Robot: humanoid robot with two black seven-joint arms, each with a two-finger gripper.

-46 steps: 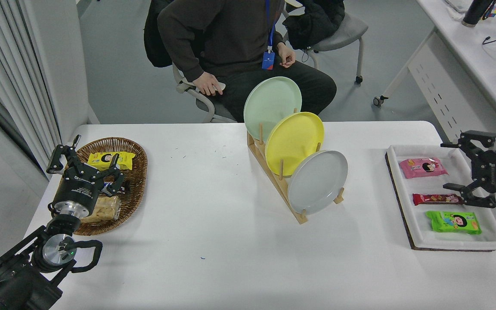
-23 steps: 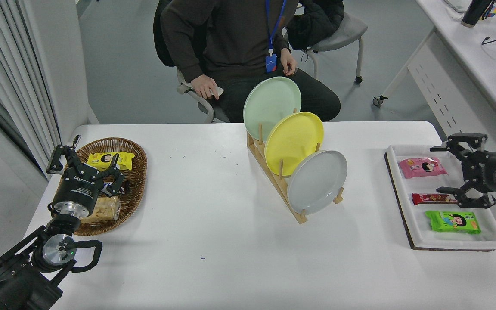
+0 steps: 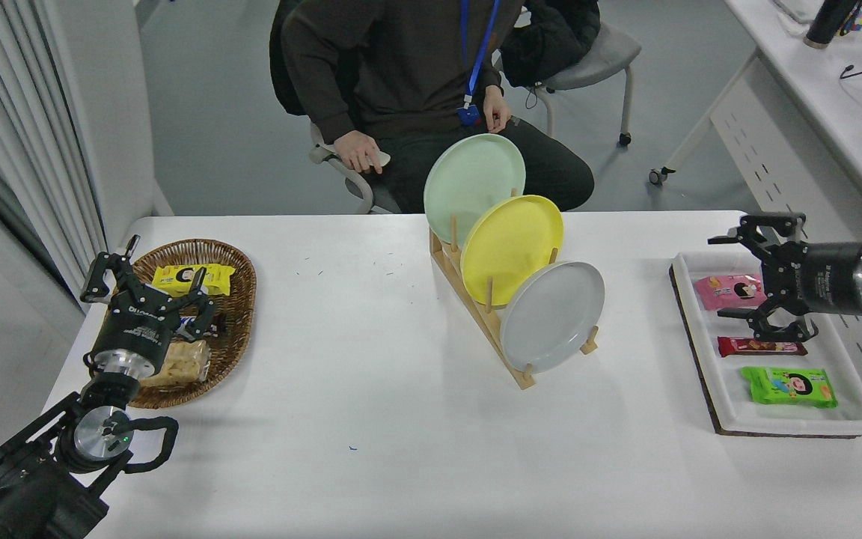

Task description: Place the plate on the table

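Note:
The pale grey plate [image 3: 551, 317] stands on edge in the front slot of a wooden rack [image 3: 476, 307] near the middle of the white table [image 3: 371, 449]. Behind it in the same rack lean a yellow plate [image 3: 511, 247] and a mint-green plate [image 3: 474, 183]. My right gripper [image 3: 732, 277] comes in from the right edge, open and empty, above the left part of the snack tray and well right of the grey plate. My left gripper [image 3: 148, 281] is parked at the lower left over the basket, open.
A wicker basket [image 3: 233, 329] with snack packets sits at the left. A white tray [image 3: 775, 419] at the right holds a pink, a red and a green packet. A person sits on a chair at the far side, just behind the rack.
My right gripper has moved left and slightly up over the tray, toward the rack. The person has shifted a little. The plates and left arm stay still.

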